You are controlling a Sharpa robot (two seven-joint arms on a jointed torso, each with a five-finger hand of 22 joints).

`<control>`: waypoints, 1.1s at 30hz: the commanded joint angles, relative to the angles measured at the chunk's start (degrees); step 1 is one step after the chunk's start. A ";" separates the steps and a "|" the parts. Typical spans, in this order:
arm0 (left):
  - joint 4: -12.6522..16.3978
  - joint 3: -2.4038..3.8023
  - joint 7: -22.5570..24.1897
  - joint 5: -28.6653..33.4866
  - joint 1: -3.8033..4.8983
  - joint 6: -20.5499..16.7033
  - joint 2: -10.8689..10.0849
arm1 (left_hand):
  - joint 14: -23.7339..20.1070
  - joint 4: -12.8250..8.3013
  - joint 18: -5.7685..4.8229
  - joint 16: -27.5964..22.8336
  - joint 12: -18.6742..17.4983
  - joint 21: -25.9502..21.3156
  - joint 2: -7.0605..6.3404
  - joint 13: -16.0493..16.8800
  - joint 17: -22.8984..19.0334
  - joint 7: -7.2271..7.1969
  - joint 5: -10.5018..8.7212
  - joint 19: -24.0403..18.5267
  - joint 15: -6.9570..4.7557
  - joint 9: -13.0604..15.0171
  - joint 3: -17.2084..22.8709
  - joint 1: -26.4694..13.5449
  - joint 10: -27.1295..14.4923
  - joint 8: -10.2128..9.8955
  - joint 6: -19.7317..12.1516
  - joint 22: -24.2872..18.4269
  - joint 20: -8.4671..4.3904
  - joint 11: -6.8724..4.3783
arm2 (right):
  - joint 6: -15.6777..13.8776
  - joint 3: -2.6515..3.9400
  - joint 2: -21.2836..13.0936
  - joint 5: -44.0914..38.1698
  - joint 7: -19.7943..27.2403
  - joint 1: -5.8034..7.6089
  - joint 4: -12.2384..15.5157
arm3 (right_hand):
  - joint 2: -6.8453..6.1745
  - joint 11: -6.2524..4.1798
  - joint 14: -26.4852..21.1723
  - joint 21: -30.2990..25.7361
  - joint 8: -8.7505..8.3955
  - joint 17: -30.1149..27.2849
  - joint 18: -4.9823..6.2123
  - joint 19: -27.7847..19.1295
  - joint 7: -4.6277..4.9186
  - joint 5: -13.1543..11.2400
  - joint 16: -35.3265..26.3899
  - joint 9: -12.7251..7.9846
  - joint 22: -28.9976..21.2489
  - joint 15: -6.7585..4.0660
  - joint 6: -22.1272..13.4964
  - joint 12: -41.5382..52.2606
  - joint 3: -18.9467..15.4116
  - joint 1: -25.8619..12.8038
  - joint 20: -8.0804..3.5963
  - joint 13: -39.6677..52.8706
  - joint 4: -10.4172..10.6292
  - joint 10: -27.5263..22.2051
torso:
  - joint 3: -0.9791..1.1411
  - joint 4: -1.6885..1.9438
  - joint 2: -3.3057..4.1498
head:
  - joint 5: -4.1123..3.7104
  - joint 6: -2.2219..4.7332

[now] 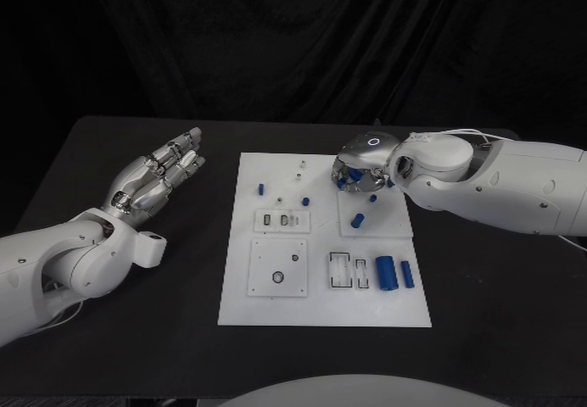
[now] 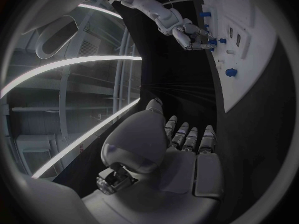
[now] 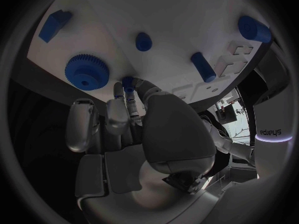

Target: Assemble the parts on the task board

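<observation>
At the near right of the task board (image 1: 245, 309) lie two blue cylinders (image 1: 385, 273). Left of it, the left hand (image 1: 157, 180) hovers, fingers extended, holding nothing. Farther back, the right hand (image 1: 361, 174) pinches a small blue part (image 3: 127, 82) beside a blue gear (image 3: 87, 70).

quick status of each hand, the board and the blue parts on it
left hand: open, holds nothing, over the table left of the board
right hand: over the board's far right, fingers down on a small blue part; grip unclear
task board: lies flat mid-table
blue gear: on the board beside the right hand's fingers
two blue cylinders: lie side by side near the board's right edge
</observation>
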 commanded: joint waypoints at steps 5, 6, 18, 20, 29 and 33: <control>-0.15 0.04 9.79 -0.15 0.16 0.83 -0.01 | -0.02 -0.05 0.54 -0.21 0.17 0.04 -0.14 0.05 -0.05 0.42 0.93 0.03 0.32 0.00 0.43 1.08 -0.12 0.09 -0.09 0.10 0.43 0.31 | -4.25 0.01 -0.30 -0.51 1.73 -0.25 -0.05 | 0.76 -0.96 0.13 -0.40 1.64 -0.09 -0.33 -0.07 0.86 -0.53 -0.50 1.98 0.15 -0.38 3.13 1.17 1.85 1.67 -0.24 0.69 -1.15 3.95 | -0.01 -0.03 0.04 | 0.17 0.02; -0.18 0.04 9.76 -0.15 0.16 0.86 -0.01 | -0.02 -0.06 0.54 -0.21 0.17 0.04 -0.14 0.05 -0.05 0.43 1.01 0.02 0.33 0.00 0.46 1.14 -0.12 0.09 -0.07 0.10 0.44 0.31 | -4.88 0.01 -0.38 -0.51 1.89 -0.25 0.02 | 0.93 -1.14 0.16 -0.45 2.09 -0.02 -0.31 -0.09 1.11 -1.15 -0.50 2.43 0.12 -0.54 3.89 1.26 1.96 1.92 -0.34 0.78 -1.38 4.49 | -0.01 -0.03 0.04 | 0.17 0.02; -0.40 0.04 9.68 -0.15 0.15 0.98 0.14 | -0.02 -0.10 0.54 -0.21 0.14 0.04 -0.19 0.05 -0.05 0.49 1.41 0.03 0.38 0.00 0.58 1.44 -0.17 0.09 -0.12 0.10 0.53 0.32 | -10.89 0.15 1.57 2.23 2.76 1.69 -0.36 | 1.50 -1.42 0.40 -0.31 3.33 0.64 -0.49 0.13 2.05 -4.52 -0.47 5.25 0.83 -0.39 5.85 0.27 2.00 2.51 -0.42 0.87 -1.96 6.93 | 0.00 -0.14 0.02 | 1.12 0.82; -0.45 0.04 9.69 -0.15 0.15 0.98 0.20 | -0.02 -0.10 0.54 -0.21 0.14 0.04 -0.19 0.05 -0.05 0.49 1.41 0.03 0.38 0.00 0.58 1.44 -0.17 0.09 -0.12 0.10 0.53 0.32 | -11.42 0.23 2.71 3.02 3.02 2.08 -1.22 | 1.55 -1.38 0.41 -0.32 3.32 0.67 -0.49 0.13 2.11 -4.73 -0.47 5.36 0.84 -0.35 5.84 0.17 2.02 2.57 -0.39 0.86 -1.98 7.01 | -0.01 -0.16 0.02 | 1.13 0.95; -0.86 0.04 9.56 -0.15 0.15 1.42 0.98 | -0.02 -0.08 0.54 -0.21 0.10 0.04 -0.19 0.04 -0.05 0.46 1.47 0.02 0.36 -0.01 0.60 1.50 -0.23 0.08 -0.18 0.10 0.53 0.29 | -8.31 0.60 9.67 6.11 3.28 2.74 -8.27 | 1.45 -1.06 0.32 -0.41 2.77 0.55 -0.48 0.07 2.47 -4.62 -0.64 5.77 0.87 -0.08 5.01 -0.67 2.18 2.91 -0.18 0.68 -2.20 6.93 | -0.11 0.09 0.08 | 0.91 2.21; -1.03 0.04 9.50 -0.15 0.15 1.64 1.43 | -0.02 -0.02 0.55 -0.21 0.09 0.03 -0.14 0.03 -0.05 0.72 1.52 0.02 0.31 0.02 0.67 1.59 -0.26 0.11 0.04 0.09 0.52 0.21 | -6.73 0.65 12.09 6.47 3.20 2.74 -11.20 | 1.35 -0.90 0.30 -0.37 2.35 0.68 -0.50 0.08 2.55 -4.57 -0.61 5.93 1.02 0.03 4.39 -1.21 2.21 2.84 -0.06 0.56 -2.16 6.66 | -0.11 0.06 0.05 | 0.97 2.45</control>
